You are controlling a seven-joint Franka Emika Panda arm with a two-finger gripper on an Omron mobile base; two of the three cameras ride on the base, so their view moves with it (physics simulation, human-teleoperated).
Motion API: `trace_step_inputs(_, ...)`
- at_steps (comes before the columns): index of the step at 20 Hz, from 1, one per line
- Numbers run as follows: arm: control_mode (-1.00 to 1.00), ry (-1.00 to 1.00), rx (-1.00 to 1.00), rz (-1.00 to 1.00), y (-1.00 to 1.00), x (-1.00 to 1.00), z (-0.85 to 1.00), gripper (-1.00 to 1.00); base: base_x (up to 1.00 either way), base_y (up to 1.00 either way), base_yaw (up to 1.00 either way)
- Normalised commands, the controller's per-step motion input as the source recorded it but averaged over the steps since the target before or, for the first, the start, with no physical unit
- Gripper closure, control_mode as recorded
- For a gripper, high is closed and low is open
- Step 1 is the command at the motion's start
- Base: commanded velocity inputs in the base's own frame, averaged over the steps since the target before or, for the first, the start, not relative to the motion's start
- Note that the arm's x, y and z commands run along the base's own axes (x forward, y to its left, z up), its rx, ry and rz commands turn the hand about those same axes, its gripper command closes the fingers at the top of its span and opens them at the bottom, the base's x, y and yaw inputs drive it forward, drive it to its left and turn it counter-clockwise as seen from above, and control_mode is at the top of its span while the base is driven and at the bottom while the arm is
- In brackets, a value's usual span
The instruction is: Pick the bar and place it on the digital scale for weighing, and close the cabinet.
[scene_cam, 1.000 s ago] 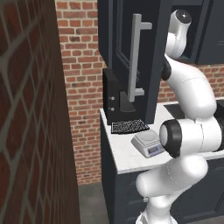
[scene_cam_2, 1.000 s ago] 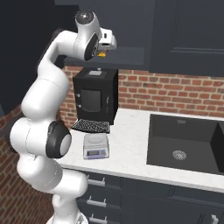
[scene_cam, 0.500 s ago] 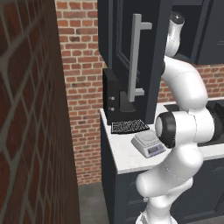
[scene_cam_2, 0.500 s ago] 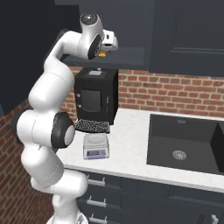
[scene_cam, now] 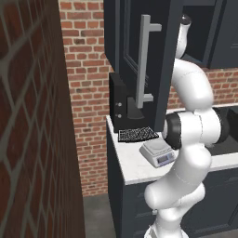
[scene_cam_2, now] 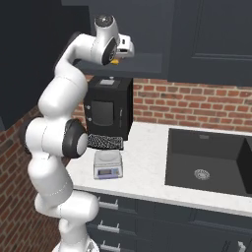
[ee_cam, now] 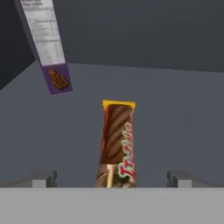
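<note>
Left base view: the dark navy panelled cabinet door [scene_cam: 139,56] with its long silver bar handle [scene_cam: 144,60] stands swung out, the white arm reaching up behind it. Below, the small light-grey square digital scale [scene_cam: 158,152] sits on the white worktop [scene_cam: 132,167] just in front of a black mesh mat [scene_cam: 137,134].

Right base view: the hand [scene_cam_2: 123,54] is raised into the cabinet above a black box appliance [scene_cam_2: 108,114].

Hand view: the red-wrapped bar [ee_cam: 118,144] lies flat on the grey shelf [ee_cam: 183,127], centred between the spread, empty fingertips [ee_cam: 43,178], its long axis pointing straight away from the hand, yellow end farthest. A purple-labelled package [ee_cam: 48,48] stands beyond, to the left.
</note>
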Motion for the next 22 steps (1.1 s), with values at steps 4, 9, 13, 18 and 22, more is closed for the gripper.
trace_step_inputs(4, -1.00, 0.04, 0.00, 0.03, -0.04, 0.20, -0.23, -1.00, 0.00, 0.00, 0.00)
trace_step_inputs(9, -1.00, 0.04, 0.00, 0.03, -0.04, 0.21, -0.28, -1.00, 0.00, 0.00, 0.00)
trace_step_inputs(13, -1.00, 0.00, 0.00, 0.03, 0.00, 0.25, -0.48, 1.00, 0.00, 0.00, 0.00)
trace_step_inputs(18, -1.00, 0.00, 0.00, 0.04, 0.00, 0.13, -0.30, 1.00, 0.00, 0.00, 0.00)
trace_step_inputs(22, -1.00, 0.00, 0.00, 0.04, 0.00, 0.01, -0.24, 1.00, 0.00, 0.00, 0.00)
